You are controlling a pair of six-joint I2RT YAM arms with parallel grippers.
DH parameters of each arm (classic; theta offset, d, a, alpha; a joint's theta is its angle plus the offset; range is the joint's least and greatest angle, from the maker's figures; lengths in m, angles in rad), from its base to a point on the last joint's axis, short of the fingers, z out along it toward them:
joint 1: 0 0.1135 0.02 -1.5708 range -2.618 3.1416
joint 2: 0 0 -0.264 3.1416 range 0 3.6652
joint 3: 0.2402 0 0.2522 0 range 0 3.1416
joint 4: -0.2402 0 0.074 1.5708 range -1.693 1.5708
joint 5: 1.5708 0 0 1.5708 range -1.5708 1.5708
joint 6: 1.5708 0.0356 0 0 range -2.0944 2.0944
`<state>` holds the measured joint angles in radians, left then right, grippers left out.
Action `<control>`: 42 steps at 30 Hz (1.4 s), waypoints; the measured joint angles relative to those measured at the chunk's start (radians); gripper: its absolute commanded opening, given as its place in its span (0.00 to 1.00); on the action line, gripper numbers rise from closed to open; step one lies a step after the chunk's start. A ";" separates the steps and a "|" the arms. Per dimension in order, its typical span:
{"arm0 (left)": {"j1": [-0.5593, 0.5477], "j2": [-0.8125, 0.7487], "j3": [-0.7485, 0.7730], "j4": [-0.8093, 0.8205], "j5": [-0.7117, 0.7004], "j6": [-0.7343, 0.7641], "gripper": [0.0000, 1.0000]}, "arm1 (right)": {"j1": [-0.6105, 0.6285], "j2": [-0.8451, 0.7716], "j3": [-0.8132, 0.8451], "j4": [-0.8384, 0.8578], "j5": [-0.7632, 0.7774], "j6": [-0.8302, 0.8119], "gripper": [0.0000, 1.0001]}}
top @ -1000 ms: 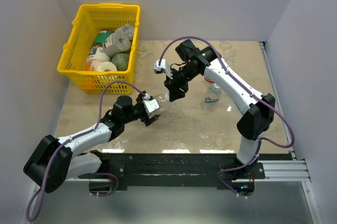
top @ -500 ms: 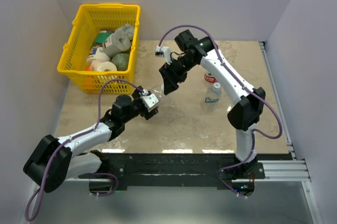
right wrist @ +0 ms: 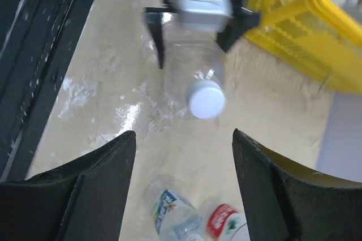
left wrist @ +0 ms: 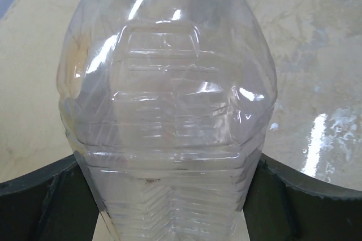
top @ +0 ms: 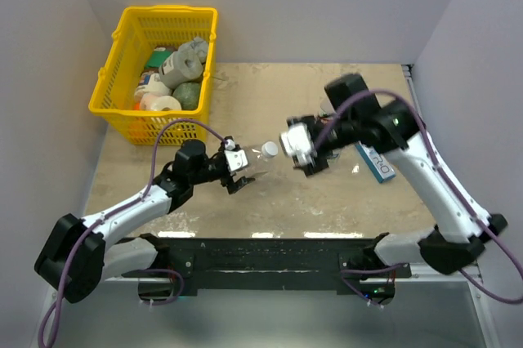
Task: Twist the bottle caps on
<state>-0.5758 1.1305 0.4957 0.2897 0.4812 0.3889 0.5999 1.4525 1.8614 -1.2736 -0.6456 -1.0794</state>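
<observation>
My left gripper (top: 245,165) is shut on the squarish unlabelled clear bottle (top: 257,158), held on its side above the table. The bottle fills the left wrist view (left wrist: 169,111), with my dark fingers (left wrist: 308,201) on both sides of it. A white cap (top: 269,149) sits on its neck and faces my right gripper (top: 296,152), which is open and empty just right of it. In the right wrist view the cap (right wrist: 206,98) lies ahead of the spread fingers (right wrist: 85,190). The blue-labelled bottle (right wrist: 169,211) and the red-labelled bottle (right wrist: 227,221) stand on the table below. Other caps are out of view.
A yellow basket (top: 122,46) holding several items stands at the far left and shows in the right wrist view (right wrist: 317,43). A flat blue-and-white box (top: 376,162) lies left of my right arm. The black base rail (top: 270,254) runs along the near edge.
My right arm has swung from the far middle to the right and come up, its gripper now facing the cap. The box is uncovered; the two labelled bottles are now hidden in the top view.
</observation>
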 measured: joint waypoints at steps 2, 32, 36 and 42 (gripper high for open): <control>0.002 0.004 0.048 -0.060 0.059 0.019 0.00 | 0.073 -0.148 -0.189 0.033 0.016 -0.192 0.73; 0.006 0.074 0.266 -0.451 0.281 0.303 0.00 | 0.145 -0.090 -0.310 -0.004 0.111 -0.897 0.59; 0.006 0.074 0.266 -0.447 0.283 0.302 0.00 | 0.152 -0.090 -0.312 -0.012 0.112 -0.901 0.58; 0.006 0.083 0.266 -0.434 0.286 0.299 0.00 | 0.167 -0.090 -0.319 0.000 0.112 -0.903 0.56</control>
<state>-0.5697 1.2137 0.7616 -0.1440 0.7670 0.6880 0.7666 1.3628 1.5425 -1.2732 -0.5335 -1.9827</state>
